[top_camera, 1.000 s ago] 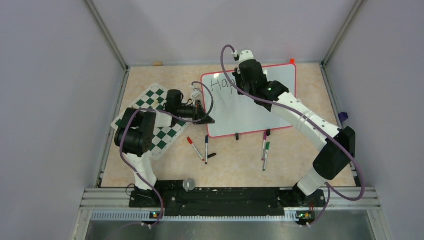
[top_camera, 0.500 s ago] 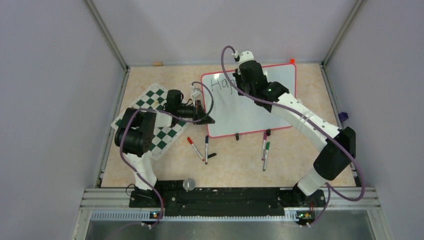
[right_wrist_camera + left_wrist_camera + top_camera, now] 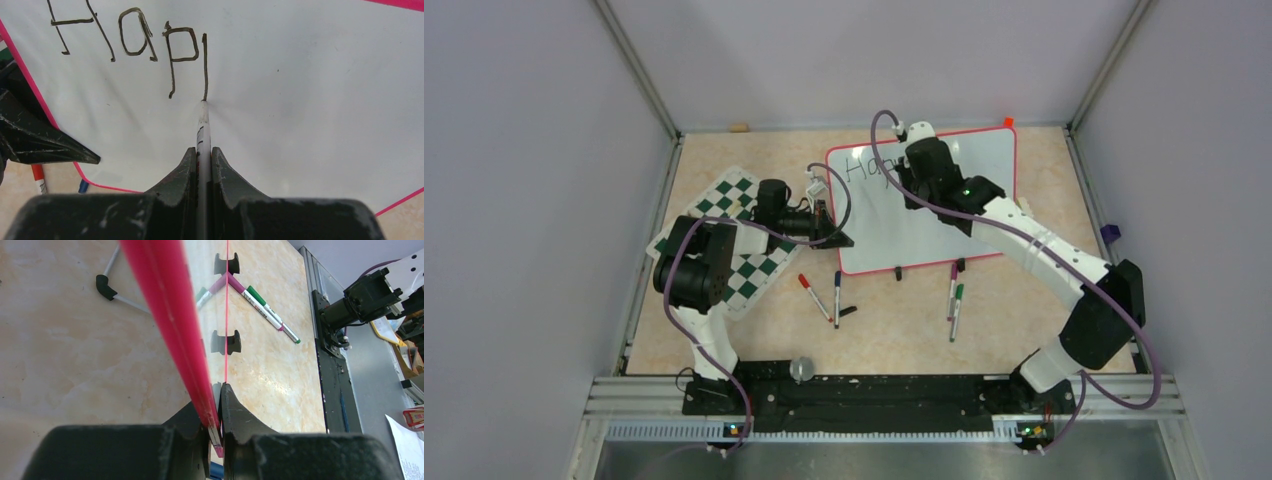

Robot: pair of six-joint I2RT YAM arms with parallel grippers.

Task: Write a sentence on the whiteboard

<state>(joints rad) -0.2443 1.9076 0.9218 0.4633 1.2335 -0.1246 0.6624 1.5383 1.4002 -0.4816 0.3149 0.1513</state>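
Whiteboard (image 3: pixel 300 100): marker (image 3: pixel 202 125) tip shows wrist-side

Beige table (image 3: pixel 894 325) bears whiteboard (image 3: pixel 909 232), chess mat (image 3: pixel 736 190), loose markers (image 3: pixel 955 300).

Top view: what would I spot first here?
The whiteboard at the far middle, with black letters "Hap" and one more stroke. The right gripper pinches a marker with its tip on the board, and the left gripper clamps the board's red edge. A chess mat lies to the left.
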